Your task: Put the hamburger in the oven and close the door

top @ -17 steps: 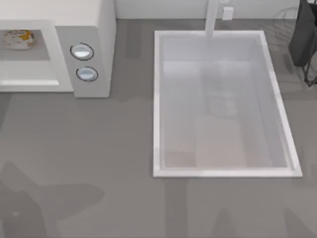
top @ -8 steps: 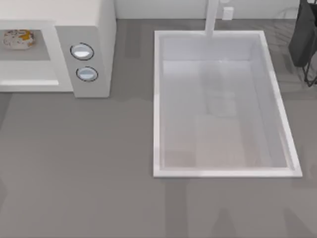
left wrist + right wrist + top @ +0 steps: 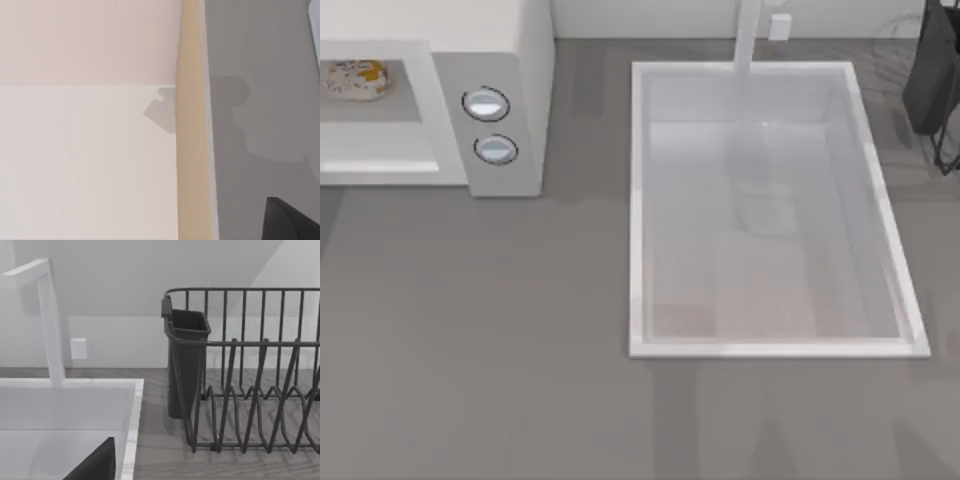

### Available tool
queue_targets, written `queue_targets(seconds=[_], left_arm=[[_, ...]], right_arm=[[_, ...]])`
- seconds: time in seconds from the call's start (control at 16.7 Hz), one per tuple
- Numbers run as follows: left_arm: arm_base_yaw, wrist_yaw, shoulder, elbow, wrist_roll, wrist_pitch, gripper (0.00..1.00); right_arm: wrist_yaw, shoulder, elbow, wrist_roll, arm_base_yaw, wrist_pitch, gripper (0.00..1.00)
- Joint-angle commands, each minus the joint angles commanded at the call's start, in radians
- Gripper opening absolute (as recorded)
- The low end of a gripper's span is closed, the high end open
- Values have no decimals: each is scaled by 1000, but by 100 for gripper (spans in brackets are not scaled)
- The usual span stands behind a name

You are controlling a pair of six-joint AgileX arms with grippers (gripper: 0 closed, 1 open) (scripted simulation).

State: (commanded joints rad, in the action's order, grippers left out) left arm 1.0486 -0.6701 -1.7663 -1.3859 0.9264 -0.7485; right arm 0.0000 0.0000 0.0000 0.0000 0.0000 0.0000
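The hamburger [image 3: 357, 80] lies inside the open cavity of the white oven [image 3: 525, 60] at the table's far left, beside the grey panel with two round knobs [image 3: 486, 104]. The door is out of view and the oven's opening stands uncovered. A dark finger [image 3: 292, 222] of my left gripper juts into the left wrist view over the grey tabletop. A dark finger [image 3: 95, 465] of my right gripper shows in the right wrist view above the sink's corner, close to the dish rack.
A large white sink basin [image 3: 638, 200] with a white faucet [image 3: 748, 35] takes up the middle and right. A dark wire dish rack [image 3: 250, 390] with a dark cutlery cup [image 3: 187, 360] stands at the far right [image 3: 940, 80]. Bare grey tabletop [image 3: 470, 330] lies in front.
An arm's shadow on the table's lower left has slid away and is gone. The hamburger and the oven have not moved.
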Motion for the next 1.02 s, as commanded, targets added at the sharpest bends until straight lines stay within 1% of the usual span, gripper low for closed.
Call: queue_targets(seconds=[0.12,0.6,1.02], left_arm=[[1,-1,-17,35,1,51,0],[6,-5,-110,235,5,339,0],[-4,-2,-101,266,-3,368,0]], right_arm=[[0,0,0,0,0,0,100],[0,0,0,0,0,0,100],[0,0,0,0,0,0,100]])
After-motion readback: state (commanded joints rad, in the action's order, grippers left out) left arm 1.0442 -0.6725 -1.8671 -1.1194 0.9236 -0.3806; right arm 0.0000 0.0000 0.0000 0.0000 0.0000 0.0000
